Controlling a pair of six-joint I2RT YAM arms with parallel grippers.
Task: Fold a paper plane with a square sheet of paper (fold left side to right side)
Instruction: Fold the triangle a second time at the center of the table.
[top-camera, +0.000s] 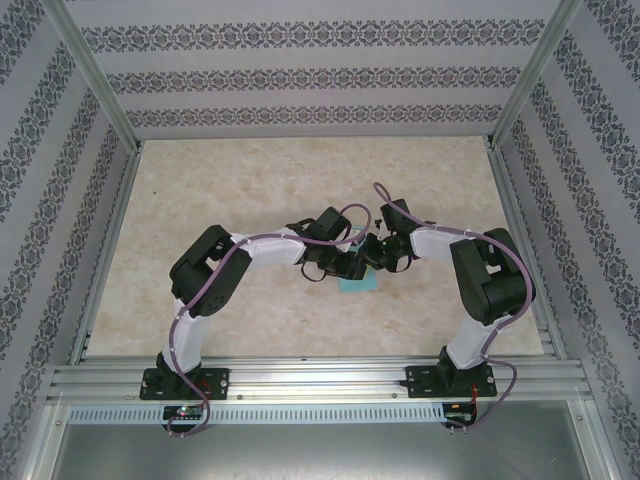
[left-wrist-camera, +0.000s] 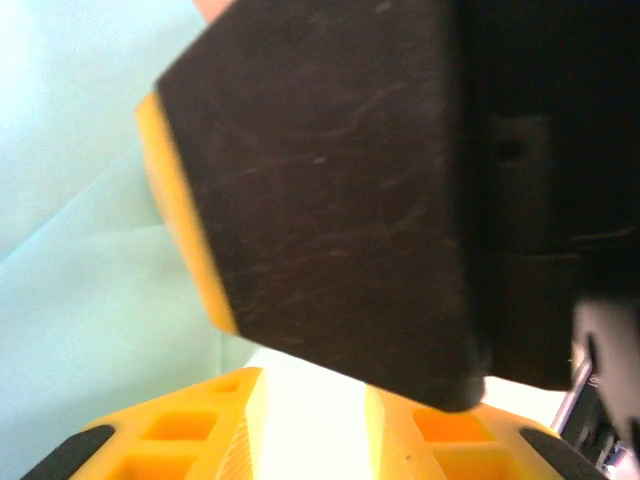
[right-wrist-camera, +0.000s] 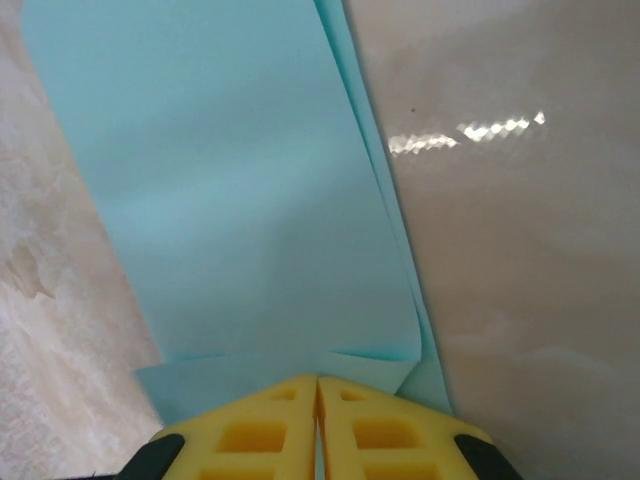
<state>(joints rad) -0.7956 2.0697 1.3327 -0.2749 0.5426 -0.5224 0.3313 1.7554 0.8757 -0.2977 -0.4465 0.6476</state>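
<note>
- Sheet of paper (top-camera: 358, 284) (left-wrist-camera: 80, 250) (right-wrist-camera: 240, 180): thin, matt, light turquoise, unmarked; lies on the table near its middle, just near of the two wrists; in the right wrist view it is doubled over, a long straight-edged panel with a second layer showing as a narrow strip along its right edge, and small turned-in corners at the near end
- Right gripper (top-camera: 378, 258) (right-wrist-camera: 318, 420): two yellow moulded fingers with square recesses and black bases, pressed flat against each other, clenched at the near edge of the sheet; a sliver of turquoise shows in the seam between them
- Left gripper (top-camera: 352, 268) (left-wrist-camera: 312, 390): same yellow recessed fingers (left-wrist-camera: 170, 430), standing partly apart, released; the gap between them is washed out pale and nothing is seen clamped there; it sits just left of the right gripper, over the sheet
- Dark block (left-wrist-camera: 330, 200): flat black scuffed face with a yellow rim, angular outline, blurred and very close to the left wrist lens
- Table (top-camera: 250, 200) (right-wrist-camera: 500, 250): smooth, glossy, beige marbled top
- Walls (top-camera: 300, 75): pale, banded with dark ornamental stripes
- Rail (top-camera: 310, 380): slotted aluminium, along the near edge, carrying both arm bases
- Cable (top-camera: 352, 208): purple, looping above the wrists
</note>
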